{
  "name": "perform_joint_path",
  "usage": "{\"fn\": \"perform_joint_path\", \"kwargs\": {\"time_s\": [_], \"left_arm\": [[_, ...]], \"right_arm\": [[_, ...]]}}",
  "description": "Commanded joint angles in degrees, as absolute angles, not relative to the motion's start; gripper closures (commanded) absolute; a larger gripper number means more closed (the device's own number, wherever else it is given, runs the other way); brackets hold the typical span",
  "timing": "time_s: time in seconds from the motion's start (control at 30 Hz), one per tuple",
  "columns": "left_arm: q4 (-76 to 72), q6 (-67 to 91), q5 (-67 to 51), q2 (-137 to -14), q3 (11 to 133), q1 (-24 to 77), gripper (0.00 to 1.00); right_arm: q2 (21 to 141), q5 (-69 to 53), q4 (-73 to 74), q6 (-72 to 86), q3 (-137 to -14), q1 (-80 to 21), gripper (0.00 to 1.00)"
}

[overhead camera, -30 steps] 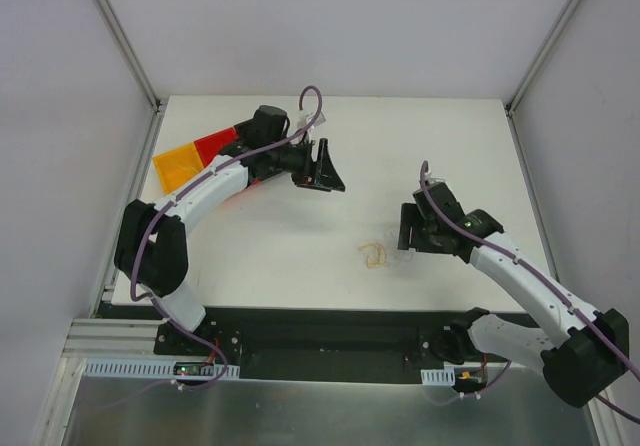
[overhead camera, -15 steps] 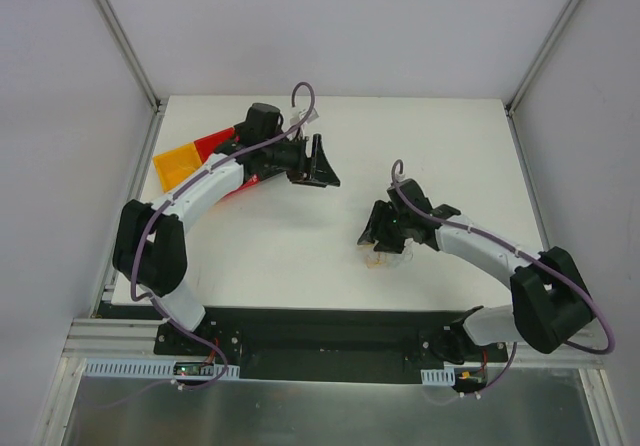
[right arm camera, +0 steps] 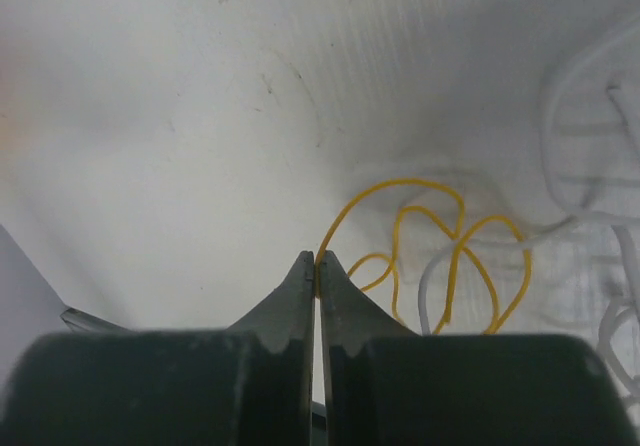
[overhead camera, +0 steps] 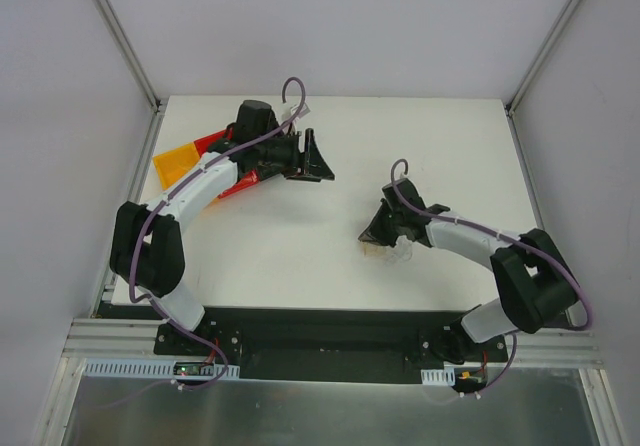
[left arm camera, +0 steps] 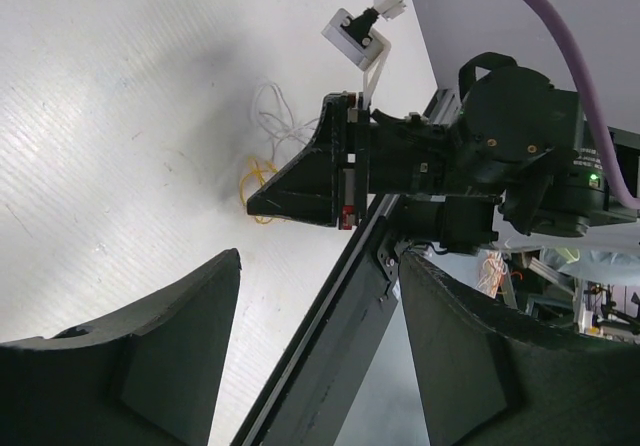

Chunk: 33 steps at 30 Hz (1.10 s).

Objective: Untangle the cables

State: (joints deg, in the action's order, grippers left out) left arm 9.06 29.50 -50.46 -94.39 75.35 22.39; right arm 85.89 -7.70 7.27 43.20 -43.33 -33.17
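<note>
right gripper [right arm camera: 317,266] has swung onto the cables [right arm camera: 400,180], pinching one yellow strand [right arm camera: 332,228] at its fingertips.

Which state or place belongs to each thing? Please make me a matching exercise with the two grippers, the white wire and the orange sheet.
Things:
1. right gripper
2. left gripper
3. white wire
4. orange sheet

States or places:
A. at the far left edge of the table
B. open, with nothing between its fingers
C. shut on the yellow wire
D. lying loose beside the yellow loops

Right pairs: 1-C, 2-B, 3-D, 4-A
</note>
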Motion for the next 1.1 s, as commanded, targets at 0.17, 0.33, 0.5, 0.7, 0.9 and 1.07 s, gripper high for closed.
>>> {"fn": "perform_joint_path", "kwargs": {"time_s": [0.17, 0.33, 0.5, 0.7, 0.9, 1.07], "left_arm": [[6.2, 30.9, -51.6, -90.0, 74.9, 20.7, 0.37], [5.5, 31.5, -52.0, -89.5, 74.6, 20.1, 0.37], [4.7, 31.6, -52.1, -89.3, 74.1, 20.1, 0.36], [0.8, 32.6, -55.4, -89.6, 73.6, 20.1, 0.38], [-1.3, 30.1, -55.6, -86.4, 73.0, 19.6, 0.42], [-1.3, 24.5, -52.2, -81.0, 72.1, 17.8, 0.45]], "right_arm": [[57.9, -5.1, 13.8, 33.4, -50.1, -32.7, 0.99], [45.2, 3.7, 20.2, 28.3, -52.8, -32.7, 0.99], [42.6, 2.2, 21.2, 26.5, -45.7, -29.0, 1.00], [50.9, -15.7, 13.5, 17.4, -45.7, -26.6, 1.00], [63.9, -33.4, -13.7, 17.2, -48.1, -26.5, 0.99], [78.0, -51.2, -30.9, 12.7, -56.9, -25.1, 1.00]]}}
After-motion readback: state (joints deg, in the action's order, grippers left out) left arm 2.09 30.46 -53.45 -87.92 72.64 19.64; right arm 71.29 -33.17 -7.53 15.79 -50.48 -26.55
